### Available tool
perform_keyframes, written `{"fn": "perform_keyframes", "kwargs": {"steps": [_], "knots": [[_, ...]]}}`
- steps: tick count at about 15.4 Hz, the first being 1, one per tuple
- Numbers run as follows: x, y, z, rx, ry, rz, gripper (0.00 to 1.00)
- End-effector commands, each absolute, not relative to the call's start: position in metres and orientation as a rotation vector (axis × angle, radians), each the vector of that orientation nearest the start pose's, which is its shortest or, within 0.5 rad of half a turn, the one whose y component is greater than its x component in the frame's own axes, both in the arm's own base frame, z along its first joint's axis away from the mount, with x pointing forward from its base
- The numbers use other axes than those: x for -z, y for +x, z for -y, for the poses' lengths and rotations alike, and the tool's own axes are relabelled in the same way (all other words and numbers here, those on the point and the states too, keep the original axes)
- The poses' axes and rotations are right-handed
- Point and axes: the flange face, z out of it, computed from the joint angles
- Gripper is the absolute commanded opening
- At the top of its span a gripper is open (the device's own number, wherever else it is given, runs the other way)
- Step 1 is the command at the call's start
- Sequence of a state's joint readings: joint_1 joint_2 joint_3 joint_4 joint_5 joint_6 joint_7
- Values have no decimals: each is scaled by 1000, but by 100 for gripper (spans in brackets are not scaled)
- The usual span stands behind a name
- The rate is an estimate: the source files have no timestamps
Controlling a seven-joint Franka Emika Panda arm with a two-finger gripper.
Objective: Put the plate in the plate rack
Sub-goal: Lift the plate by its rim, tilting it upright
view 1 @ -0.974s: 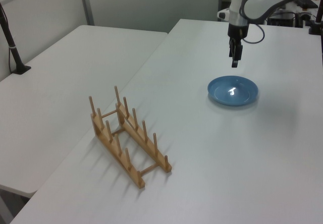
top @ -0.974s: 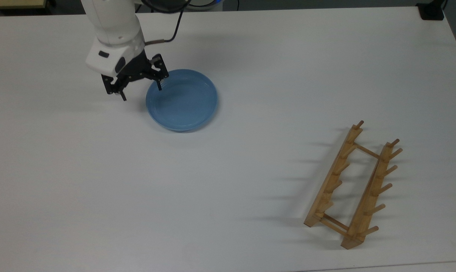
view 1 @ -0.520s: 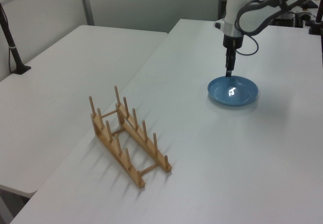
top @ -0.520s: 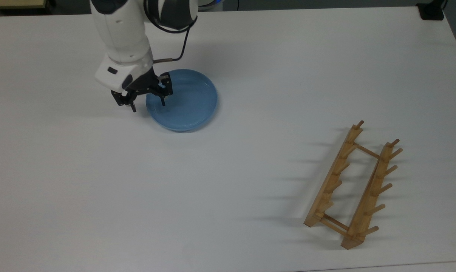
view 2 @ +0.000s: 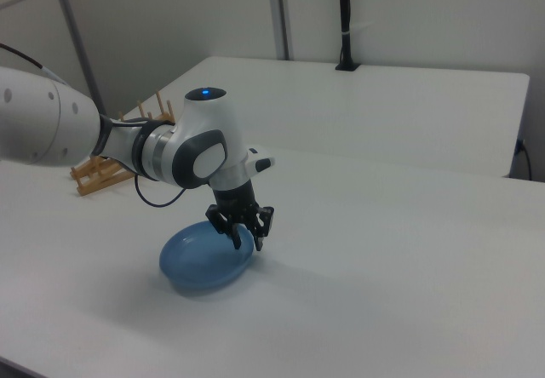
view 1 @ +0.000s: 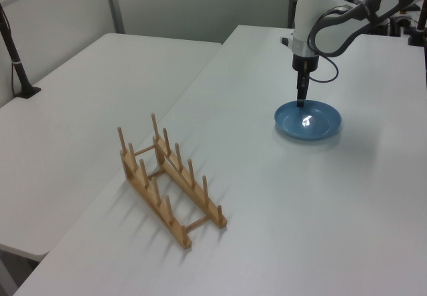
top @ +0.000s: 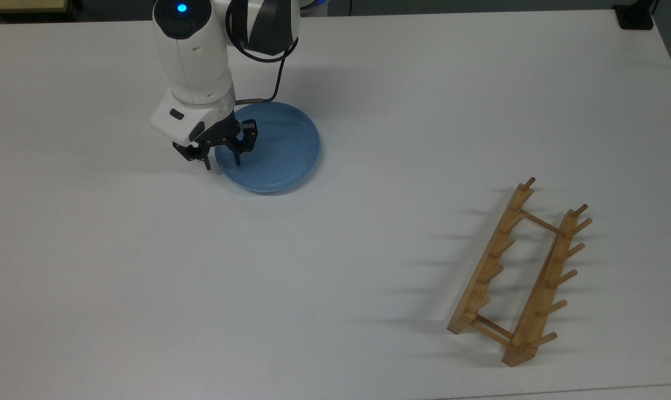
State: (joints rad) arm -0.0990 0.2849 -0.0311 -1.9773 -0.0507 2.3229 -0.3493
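- I see the plate flat on the white desk, open side up. Round, shallow, light blue, smooth glossy finish with a raised rim and faint concentric rings inside.
- Left view picks up a bright glare spot on the plate floor, so the surface is reflective.
- Right view: plate reads as a low dish, wall short and slightly flared.
- The hand is at the plate's edge on the top view's left. Fingers moderately spread and straddling the rim: one tip inside the plate, the other outside over the desk. I can't confirm contact with the rim.
- Black fingers, angular linkage; white glossy arm housing above, blue light lit on the joint.
- Right view shows the hand pointing down over the rim on the right view's right side of the plate.
- Left view: the hand hangs vertically over the plate's far edge.
- The plate rack sits well apart from the plate, toward the top view's lower right. Light wood, matte: two parallel rails, thin crossbars, a row of upright round dowel pegs on each rail. No plate in it.
- Left view: plate rack stands on the near part of the desk, pegs upright.
- Desk top is plain, matte white.
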Motion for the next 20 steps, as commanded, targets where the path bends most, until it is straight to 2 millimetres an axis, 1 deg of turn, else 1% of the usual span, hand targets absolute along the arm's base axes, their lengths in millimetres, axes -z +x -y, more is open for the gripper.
{"fn": "perform_keyframes", "kwargs": {"steps": [1,3,4,5,8,9,11,12,13,16,18,20], "knots": [[-325,607,77,100,-3197,396,41],[-326,609,77,107,-3202,372,27],[-325,609,76,104,-3203,378,19],[-324,610,72,101,-3204,394,16],[-324,609,72,99,-3205,393,3],[-324,609,72,99,-3205,393,0],[-326,610,74,105,-3209,358,0],[-331,611,75,115,-3212,336,0],[-340,612,75,130,-3214,325,0],[-377,622,69,237,-3217,334,0],[-409,631,65,338,-3218,346,0],[-440,641,52,440,-3206,377,0]]}}
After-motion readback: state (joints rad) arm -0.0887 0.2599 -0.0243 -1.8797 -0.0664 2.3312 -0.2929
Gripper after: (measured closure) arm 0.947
